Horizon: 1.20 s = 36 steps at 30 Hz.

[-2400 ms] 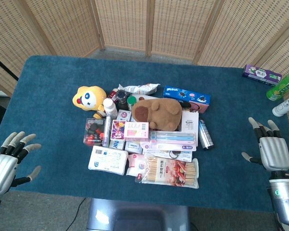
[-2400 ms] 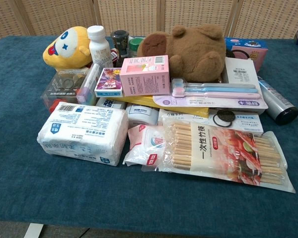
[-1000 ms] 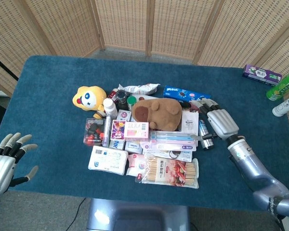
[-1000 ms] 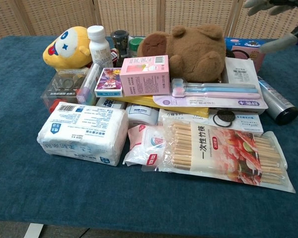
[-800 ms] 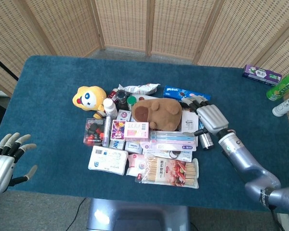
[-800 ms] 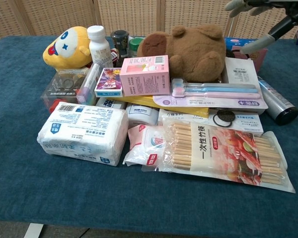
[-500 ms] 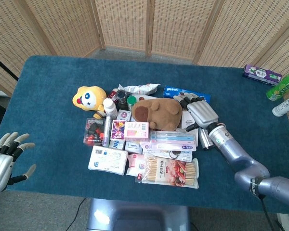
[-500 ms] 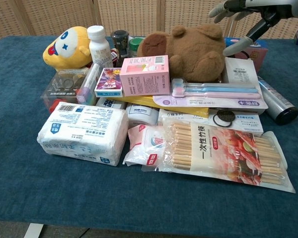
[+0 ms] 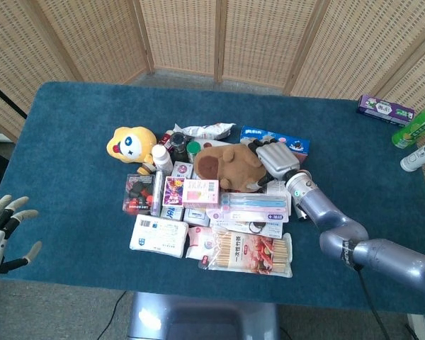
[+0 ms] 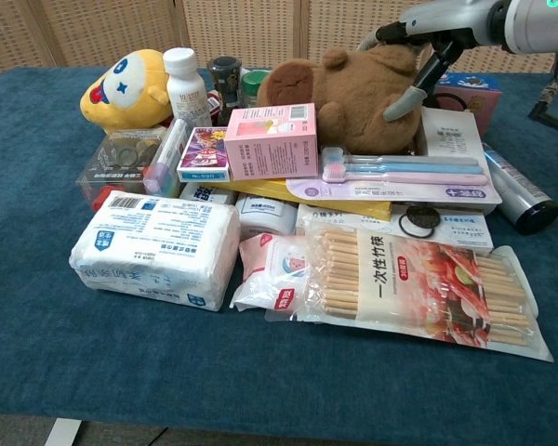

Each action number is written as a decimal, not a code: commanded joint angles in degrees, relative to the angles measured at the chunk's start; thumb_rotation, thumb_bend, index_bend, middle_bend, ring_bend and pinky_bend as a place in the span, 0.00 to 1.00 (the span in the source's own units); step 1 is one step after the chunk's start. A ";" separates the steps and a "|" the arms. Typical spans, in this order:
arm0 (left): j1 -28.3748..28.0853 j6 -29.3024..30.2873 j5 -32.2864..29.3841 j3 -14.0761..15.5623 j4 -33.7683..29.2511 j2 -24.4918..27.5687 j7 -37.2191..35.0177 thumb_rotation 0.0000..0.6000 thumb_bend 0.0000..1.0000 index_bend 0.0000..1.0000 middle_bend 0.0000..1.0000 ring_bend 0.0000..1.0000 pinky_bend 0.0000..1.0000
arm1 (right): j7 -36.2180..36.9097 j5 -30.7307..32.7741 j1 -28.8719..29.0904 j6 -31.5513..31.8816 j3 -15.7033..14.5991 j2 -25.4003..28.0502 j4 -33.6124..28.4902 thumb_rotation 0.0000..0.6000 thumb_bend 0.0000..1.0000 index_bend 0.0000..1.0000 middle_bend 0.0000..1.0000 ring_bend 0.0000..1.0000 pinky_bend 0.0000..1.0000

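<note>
Right hand [image 9: 276, 159] is now set over the rear end of the brown plush capybara [image 9: 230, 166] — 2.4 s ago it was parked palm-down at the right edge of the surface [image 9: 71, 120], well apart from the pile. Across the earlier frames it was swept in past the grey spray can [image 10: 519, 197] and the blue cookie box [image 9: 275, 139].

- Chest view: fingers [image 10: 400, 100] are spread and draped down over the plush's back and side, one fingertip touching the fur. No closed grasp is seen; the plush is not lifted and is not pinched.
- Plush position is unchanged: lying mid-pile, behind the pink box [image 10: 271, 140] and the toothbrush pack [image 10: 405, 177], with the yellow plush toy [image 9: 131, 144] well to its left.
- Left hand [image 9: 0, 230] is seen at the lower-left corner, over the surface's near-left corner, fingers spread, nothing held. It has been drawn slightly further out of frame than before.
- Rest of the pile — tissue pack [image 10: 155, 246], disposable chopsticks pack [image 10: 418, 288], white pill bottle [image 10: 187, 88] — has not been disturbed.

Judgement: the reach is done and the capybara looks like the thing being gone for; closing the fingers is what remains. Plush is soft and bulky, so a wide wrap is likely needed, and neighbouring boxes could be dragged.
</note>
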 commanded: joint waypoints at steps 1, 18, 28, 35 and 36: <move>0.35 0.28 -0.29 0.06 0.68 -0.21 -0.64 0.86 0.36 0.28 0.17 0.09 0.00 | -1.61 3.64 1.02 2.83 0.38 -2.73 1.69 1.00 0.00 0.71 0.99 1.00 0.77; -0.05 -0.99 -0.63 -0.03 1.95 -1.30 -1.52 0.86 0.36 0.28 0.17 0.09 0.00 | 9.14 1.11 -8.04 14.88 3.83 4.90 -8.03 1.00 0.00 0.82 1.00 1.00 0.90; -0.19 -1.59 0.73 0.85 1.53 -2.24 -0.82 0.86 0.36 0.28 0.17 0.09 0.00 | 22.21 0.97 -13.18 17.85 8.91 9.79 -11.85 1.00 0.00 0.83 1.00 1.00 0.90; 0.48 -0.80 0.64 1.07 1.85 -1.92 -1.40 0.86 0.36 0.28 0.17 0.09 0.00 | 25.07 0.91 -14.11 18.51 10.73 11.40 -13.36 1.00 0.00 0.83 1.00 1.00 0.90; 0.51 -0.77 0.61 1.07 1.92 -1.89 -1.48 0.86 0.36 0.28 0.17 0.09 0.00 | 25.06 0.96 -14.05 18.54 10.85 11.42 -13.36 1.00 0.00 0.83 1.00 1.00 0.90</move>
